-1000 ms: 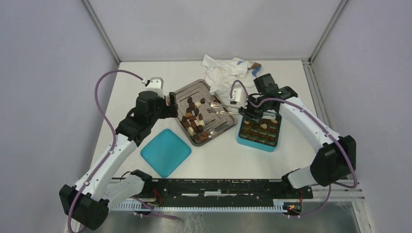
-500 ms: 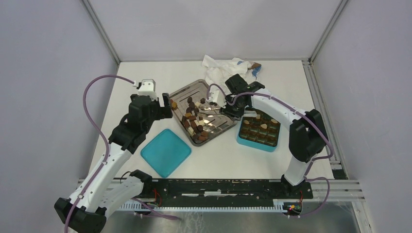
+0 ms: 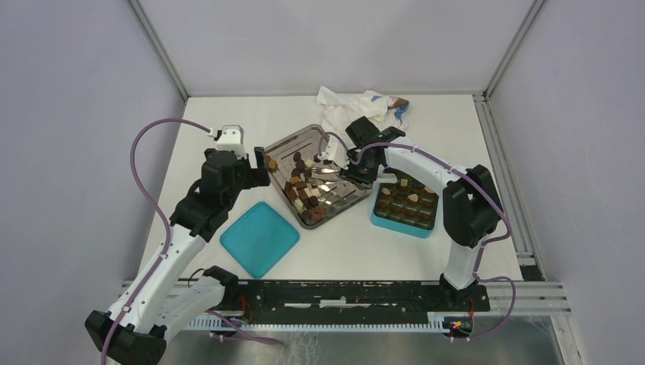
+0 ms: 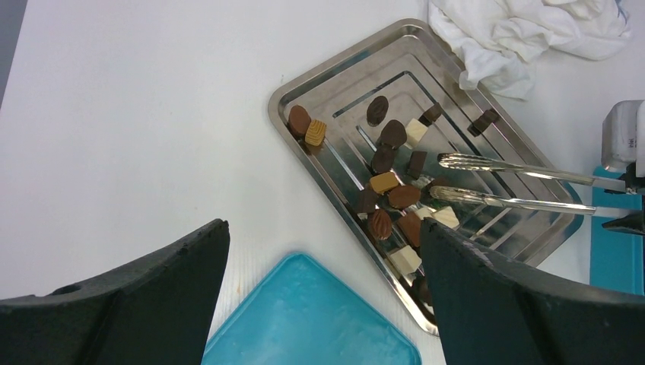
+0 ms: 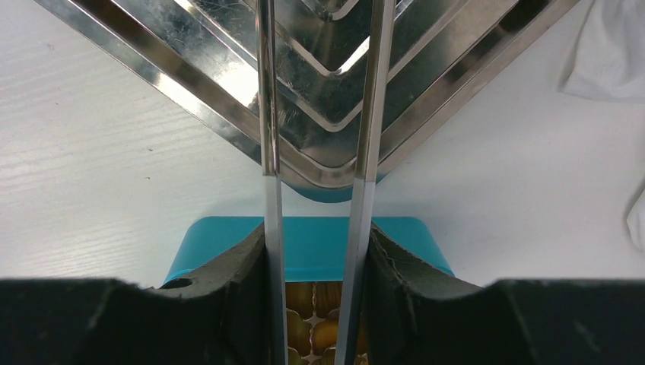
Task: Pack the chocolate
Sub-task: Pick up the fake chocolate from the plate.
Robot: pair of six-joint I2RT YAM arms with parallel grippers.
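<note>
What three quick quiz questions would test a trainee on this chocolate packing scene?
1. True or false: the right pincer grips tongs.
2. The left pincer is: A open and empty, B shut, C out of view.
3. Fill in: the tong tips are over the ____ that holds the loose chocolate.

Key: 1 true. 2 A. 3 tray.

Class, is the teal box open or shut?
Open: the box shows chocolates in compartments; its lid lies apart beside the tray.
</note>
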